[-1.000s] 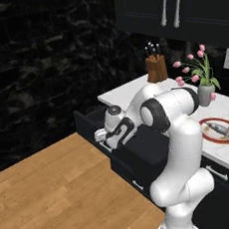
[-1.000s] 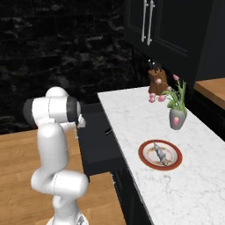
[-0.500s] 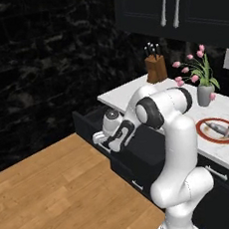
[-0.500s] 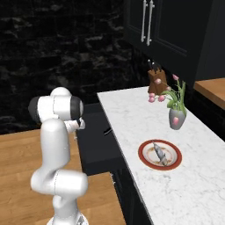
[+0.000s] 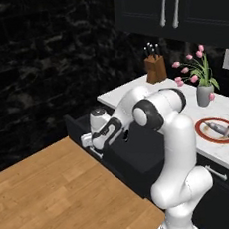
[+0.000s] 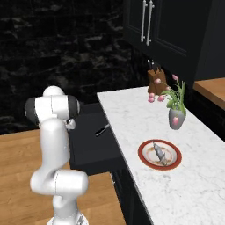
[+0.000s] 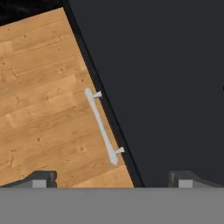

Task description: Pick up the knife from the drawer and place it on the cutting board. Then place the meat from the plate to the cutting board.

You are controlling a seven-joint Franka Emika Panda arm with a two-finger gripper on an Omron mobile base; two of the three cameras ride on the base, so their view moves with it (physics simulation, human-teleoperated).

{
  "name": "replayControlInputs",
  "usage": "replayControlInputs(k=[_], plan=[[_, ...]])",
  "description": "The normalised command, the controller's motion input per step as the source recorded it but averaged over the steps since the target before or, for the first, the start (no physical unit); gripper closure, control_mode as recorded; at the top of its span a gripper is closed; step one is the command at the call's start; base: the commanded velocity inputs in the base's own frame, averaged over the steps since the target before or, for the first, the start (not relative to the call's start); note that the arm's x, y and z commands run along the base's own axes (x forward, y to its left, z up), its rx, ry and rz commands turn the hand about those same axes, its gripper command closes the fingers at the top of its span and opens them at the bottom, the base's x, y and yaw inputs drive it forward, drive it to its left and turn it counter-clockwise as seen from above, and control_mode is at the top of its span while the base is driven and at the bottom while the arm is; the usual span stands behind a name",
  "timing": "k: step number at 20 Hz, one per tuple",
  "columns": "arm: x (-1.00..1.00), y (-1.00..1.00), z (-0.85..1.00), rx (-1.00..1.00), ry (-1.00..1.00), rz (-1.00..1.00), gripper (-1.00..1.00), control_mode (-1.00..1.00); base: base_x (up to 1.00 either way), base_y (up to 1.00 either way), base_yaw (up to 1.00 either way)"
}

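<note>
With the drawer (image 6: 94, 140) pulled out from under the counter, I've got my gripper (image 5: 93, 142) hanging over its front edge, and the jaws stand as wide apart as they go, holding nothing. From the hand camera I'm looking straight down: the silver bar handle (image 7: 101, 127) runs at a slant between the two fingertips (image 7: 41, 179), wooden floor (image 7: 39, 100) on one side, the dark inside of the drawer on the other. That tells me I'm moving outward at the drawer front as the drawer slides further open, not yet over the knife.

The knife (image 6: 102, 129) lies inside the drawer near the counter side, seen from the right base camera, handle dark, blade pale, flat on the bottom and well clear of my hand. Lying flat like that, I reckon I'll need to come down from above and pinch across the handle.

Over on the white counter (image 6: 132, 110), the plate (image 6: 160, 154) sits with the meat (image 6: 158, 152) on it, just in front of the vase of pink flowers (image 6: 174, 110). The knife block (image 5: 155, 64) stands at the back by the wall. I can't pick out the cutting board, so I judge the first step is barely begun: keep drawing the drawer further open, then go for the knife.
</note>
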Motion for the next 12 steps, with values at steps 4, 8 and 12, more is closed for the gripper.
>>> replayControlInputs(k=[4, 8, 12], plan=[[-0.15, 0.89, -0.23, 0.0, 0.09, 0.0, -1.0, -1.0, 0.0, 0.0, 0.0], [-0.24, 0.97, -0.17, 0.0, 0.04, 0.0, -1.0, -1.0, 0.0, 0.0, 0.0], [-0.31, 0.89, -0.03, 0.0, 0.0, 0.0, -1.0, -1.0, 0.0, 0.0, 0.0]])
